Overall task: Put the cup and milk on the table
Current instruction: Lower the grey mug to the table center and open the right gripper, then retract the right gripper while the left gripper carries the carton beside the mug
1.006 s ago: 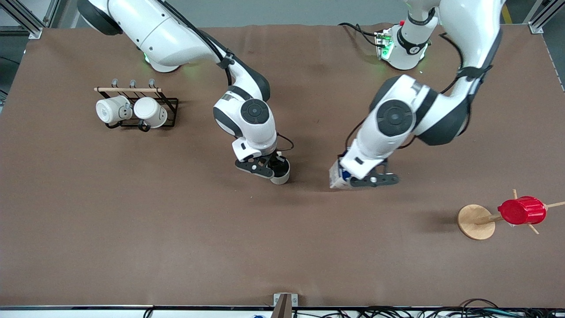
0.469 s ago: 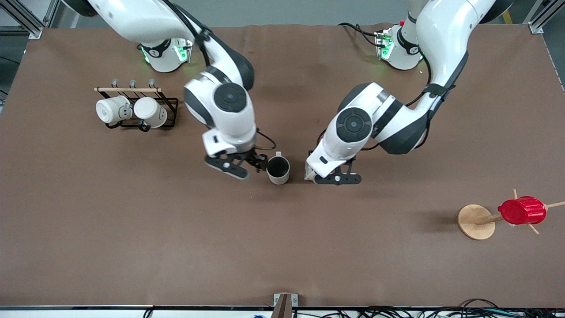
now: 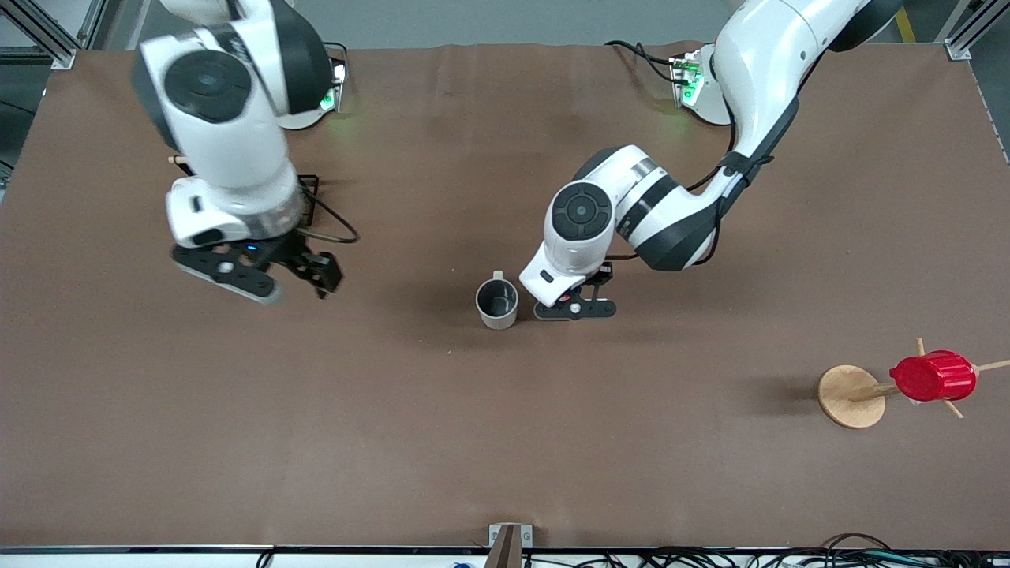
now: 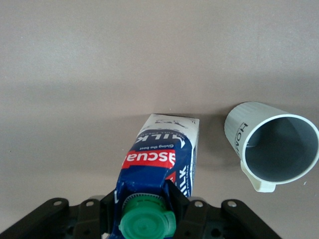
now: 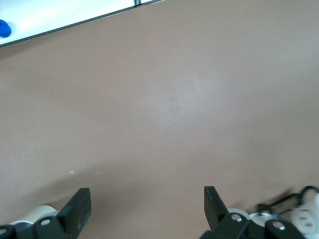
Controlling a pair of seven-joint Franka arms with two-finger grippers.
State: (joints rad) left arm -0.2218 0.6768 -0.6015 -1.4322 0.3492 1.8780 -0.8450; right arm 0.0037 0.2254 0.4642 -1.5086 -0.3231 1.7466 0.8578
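**A:** Front view: what stands on the table point(image 3: 505, 442)?

**B:** The cup point(image 3: 497, 303) sits upright mid-table, handle toward the robots' bases. The left gripper point(image 3: 575, 308) is low just beside it, toward the left arm's end. The milk is hidden under that wrist. The right gripper point(image 3: 293, 278) hangs over bare table toward the right arm's end, near a black rack point(image 3: 309, 186) mostly covered by the arm. A red cup point(image 3: 933, 376) rests on a wooden stand point(image 3: 850, 396) at the left arm's end, nearer the camera.

**A:** And the left wrist view?

**B:** The milk point(image 4: 162, 167) is clamped at its top between the black fingers point(image 4: 175, 198), green cap point(image 4: 147, 221) toward the lens, red label and white lettering showing. Whether its base touches the table point(image 4: 124, 64) cannot be told. The cup point(image 4: 271, 144) stands just beside the carton, apart from it, dark inside, ribbed outside.

**A:** The right wrist view?

**B:** The right gripper point(image 5: 147, 206) is spread wide with nothing between its fingers point(image 5: 79, 205), only brown table point(image 5: 174, 99) below. White mugs point(image 5: 35, 213) peek in at the frame's edge, and a pale strip point(image 5: 65, 12) runs along the table's rim
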